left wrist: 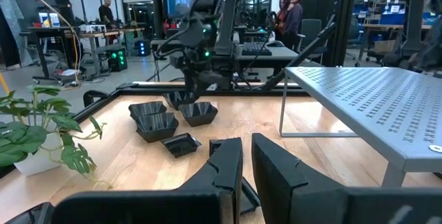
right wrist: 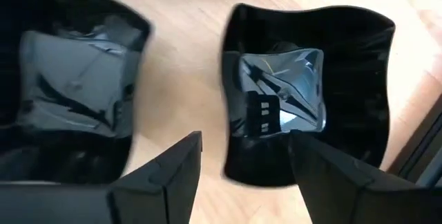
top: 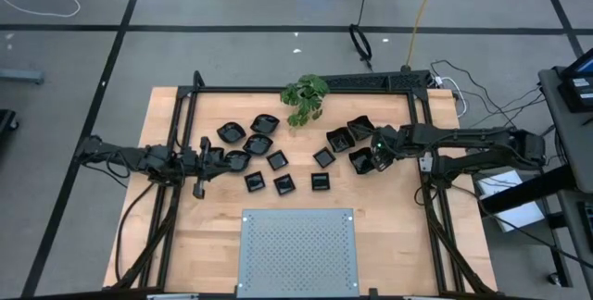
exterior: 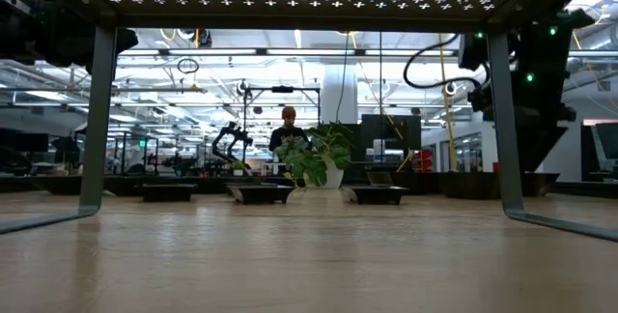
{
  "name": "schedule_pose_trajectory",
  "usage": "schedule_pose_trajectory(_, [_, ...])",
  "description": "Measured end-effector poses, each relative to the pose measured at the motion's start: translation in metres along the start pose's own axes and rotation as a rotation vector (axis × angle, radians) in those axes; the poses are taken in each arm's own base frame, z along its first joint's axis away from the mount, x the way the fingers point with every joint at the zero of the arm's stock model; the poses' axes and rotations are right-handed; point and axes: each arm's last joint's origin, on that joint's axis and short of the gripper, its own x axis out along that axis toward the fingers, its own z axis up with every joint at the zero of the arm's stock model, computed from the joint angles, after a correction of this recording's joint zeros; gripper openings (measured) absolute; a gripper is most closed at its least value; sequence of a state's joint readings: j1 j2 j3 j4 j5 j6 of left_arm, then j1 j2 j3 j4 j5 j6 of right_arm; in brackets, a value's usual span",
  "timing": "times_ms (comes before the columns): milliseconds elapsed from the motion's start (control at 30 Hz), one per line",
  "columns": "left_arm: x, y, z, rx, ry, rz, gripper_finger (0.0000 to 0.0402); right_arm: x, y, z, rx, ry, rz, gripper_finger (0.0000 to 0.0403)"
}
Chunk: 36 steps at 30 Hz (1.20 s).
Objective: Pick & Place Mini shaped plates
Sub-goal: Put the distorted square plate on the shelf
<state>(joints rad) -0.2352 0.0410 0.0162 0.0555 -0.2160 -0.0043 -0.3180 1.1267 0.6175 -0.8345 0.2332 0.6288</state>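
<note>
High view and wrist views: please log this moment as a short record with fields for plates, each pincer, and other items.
plates: about a dozen small glossy black shallow dishes scattered across the middle of the wooden table
right pincer: open, straddling the rim of one square black dish, not gripping
left pincer: shut, raised over the table's left side, holding nothing
other items: green leafy plant at the far edge; grey perforated metal panel at the near edge

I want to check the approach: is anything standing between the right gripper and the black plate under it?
Nothing visible does. The right gripper hangs open directly over a square plate, one finger on each side of its near rim. A neighbouring plate lies beside it, apart.
</note>
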Motion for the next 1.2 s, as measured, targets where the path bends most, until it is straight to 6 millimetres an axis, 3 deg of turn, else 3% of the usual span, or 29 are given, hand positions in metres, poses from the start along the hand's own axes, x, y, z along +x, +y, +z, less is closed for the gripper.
schedule_pose_trajectory(367, [0.000,0.000,0.000,0.000,0.000,0.000,0.0035,0.015,-0.003,-0.002,0.013,-0.036,0.022,0.0182])
schedule_pose_trajectory(833, [0.000,0.000,0.000,0.000,0.000,0.000,0.0035,0.015,-0.002,0.001,-0.023,-0.066,0.037,0.0081])
schedule_pose_trajectory(1200, [0.000,0.000,0.000,0.000,0.000,0.000,0.0035,0.015,-0.001,0.002,-0.068,-0.074,0.039,0.0024])
